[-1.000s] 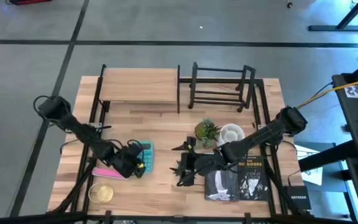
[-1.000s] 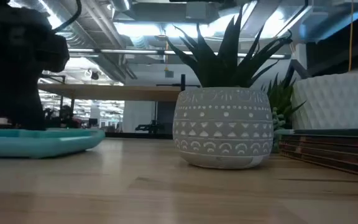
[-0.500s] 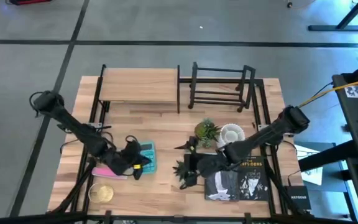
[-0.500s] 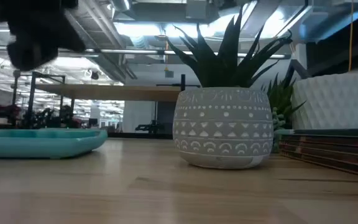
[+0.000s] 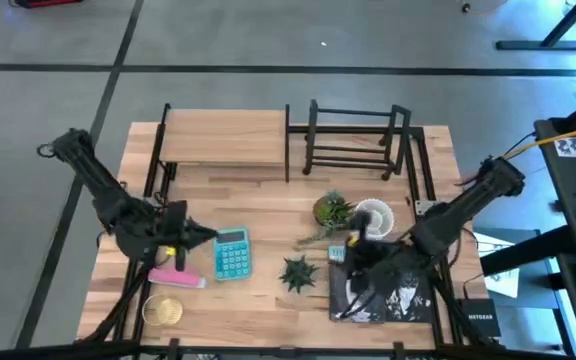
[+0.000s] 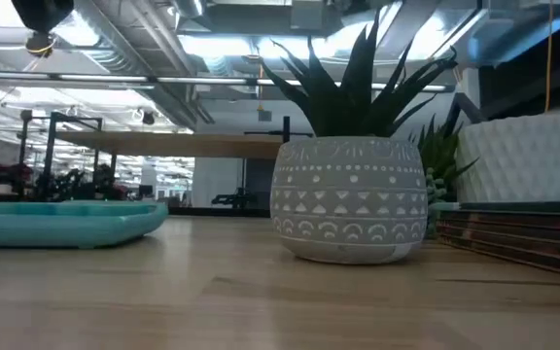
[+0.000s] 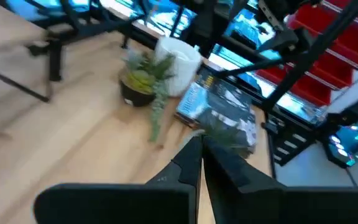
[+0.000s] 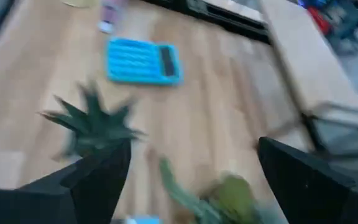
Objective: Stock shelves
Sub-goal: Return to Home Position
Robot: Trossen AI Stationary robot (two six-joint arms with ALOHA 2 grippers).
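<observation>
You had the left gripper (image 5: 200, 237) lifted above the left part of the table (image 5: 268, 195), just beside the blue calculator (image 5: 232, 253). Its two fingers (image 7: 186, 168) were pressed together, and nothing was between them. The calculator lay flat on the tabletop, apart from the gripper.

Your right gripper (image 5: 354, 250) hung over the right part of the table, at the far edge of the books (image 5: 393, 295). Its fingers (image 8: 98, 177) were spread wide and they held nothing.

The two shelves stood side by side along the far edge of the table. The wooden shelf (image 5: 223, 138) was on the left and the black metal rack (image 5: 356, 140) was on the right.

The other things stood on the tabletop in front of them. The gray patterned vase (image 5: 297, 272) with its spiky plant was near the front centre, to the right of the calculator. A smaller plant in a dark pot (image 5: 332, 210) stood just beside a white ribbed pot (image 5: 373, 214). A pink object (image 5: 175, 277) and a round gold object (image 5: 163, 311) lay near the front left corner.
</observation>
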